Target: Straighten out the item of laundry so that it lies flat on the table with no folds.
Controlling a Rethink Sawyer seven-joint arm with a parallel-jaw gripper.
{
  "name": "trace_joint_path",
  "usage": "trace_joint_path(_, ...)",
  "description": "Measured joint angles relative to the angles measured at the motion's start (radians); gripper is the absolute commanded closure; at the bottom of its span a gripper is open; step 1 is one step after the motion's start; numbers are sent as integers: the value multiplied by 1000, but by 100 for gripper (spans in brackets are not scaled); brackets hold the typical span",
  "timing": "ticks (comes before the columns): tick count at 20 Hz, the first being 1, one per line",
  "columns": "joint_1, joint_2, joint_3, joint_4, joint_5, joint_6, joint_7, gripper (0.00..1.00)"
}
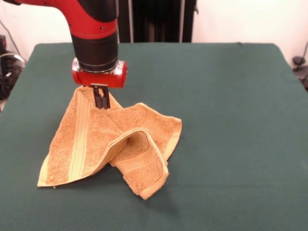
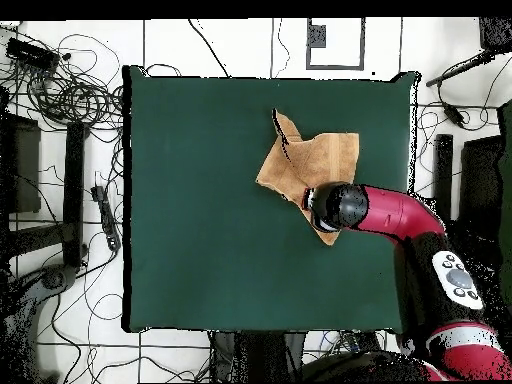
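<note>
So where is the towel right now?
In the front view the towel lies crumpled left of the table's middle, one corner pinched up by the gripper.

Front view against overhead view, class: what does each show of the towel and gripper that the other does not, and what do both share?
Front only: the gripper, fingers together, pinching the towel at a raised corner, with a fold standing up. Overhead only: the whole table, the towel towards one side, and the arm hiding the grasp. Both: an orange towel, crumpled, not flat.
</note>
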Motion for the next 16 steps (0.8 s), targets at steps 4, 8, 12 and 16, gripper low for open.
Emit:
trace_joint_path(4, 9, 1, 0, -2, 0, 0, 0, 100)
trace_joint_path(8, 26, 9, 0, -16, 0, 0, 0, 100)
trace_joint_path(12, 61, 53, 0, -63, 0, 0, 0, 100)
trace_joint_path(16, 91, 119, -4, -135, 1, 1, 0, 100)
